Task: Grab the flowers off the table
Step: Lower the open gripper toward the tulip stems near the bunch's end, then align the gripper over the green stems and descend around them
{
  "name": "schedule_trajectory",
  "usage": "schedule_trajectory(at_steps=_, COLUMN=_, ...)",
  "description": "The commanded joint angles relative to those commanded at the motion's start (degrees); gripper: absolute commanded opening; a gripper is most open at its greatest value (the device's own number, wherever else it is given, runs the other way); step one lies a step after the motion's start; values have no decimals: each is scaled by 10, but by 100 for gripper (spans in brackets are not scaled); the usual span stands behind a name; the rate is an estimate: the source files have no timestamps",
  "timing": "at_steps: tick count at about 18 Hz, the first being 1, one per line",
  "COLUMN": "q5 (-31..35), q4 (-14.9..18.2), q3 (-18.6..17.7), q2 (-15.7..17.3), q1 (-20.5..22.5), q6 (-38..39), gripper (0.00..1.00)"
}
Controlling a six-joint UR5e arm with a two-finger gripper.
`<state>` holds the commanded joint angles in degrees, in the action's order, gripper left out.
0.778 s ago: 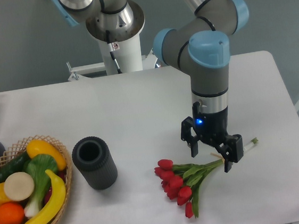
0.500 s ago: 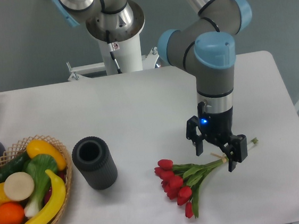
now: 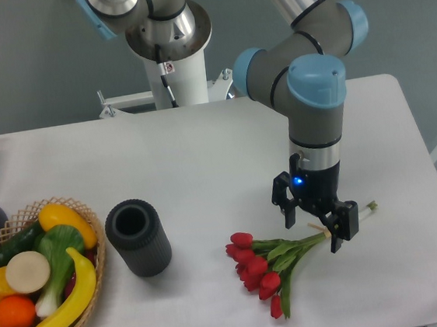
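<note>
Flowers, red tulip buds on pale green stems (image 3: 269, 261), lying on white matte table (image 3: 201, 150): black two-finger gripper (image 3: 317, 226) spread wide high above thin stems; risk they slip free on closing.

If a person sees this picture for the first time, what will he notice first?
Probably the red flowers lying on the white table, with the open pincer hovering above their stems. Next, at far left, the basket of colourful produce, and the dark cylinder standing beside it.
</note>
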<state>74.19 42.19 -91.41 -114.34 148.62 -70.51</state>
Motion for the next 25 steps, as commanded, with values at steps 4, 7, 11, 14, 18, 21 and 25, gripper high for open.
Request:
schedule_trajectory(at_steps=4, q5=-7, q4=-1, q3=-1, q2=-11, q1=-1, q6=-1, gripper=100)
schedule_trajectory(at_steps=7, q5=-6, q4=2, q3=-2, q2=-17, q1=3, q6=-43, gripper=100)
schedule_trajectory(at_steps=11, q5=-18, q4=11, q3=-5, q2=-18, q1=18, q6=-101, gripper=100)
schedule_trajectory(at_steps=14, q5=-17, q4=10, q3=-24, q2=-22, q1=18, q6=-122, gripper=100)
schedule_trajectory(at_steps=18, q5=-19, q4=4, q3=-34, q2=-38, q1=18, q6=-123, gripper=100)
schedule_trajectory(at_steps=21, q5=-38, q4=4, q3=-29, q2=-49, q1=18, q6=-120, gripper=100)
schedule_trajectory(at_steps=25, q5=-37, q4=4, q3=-33, q2=-50, q1=26, q6=-128, gripper=100)
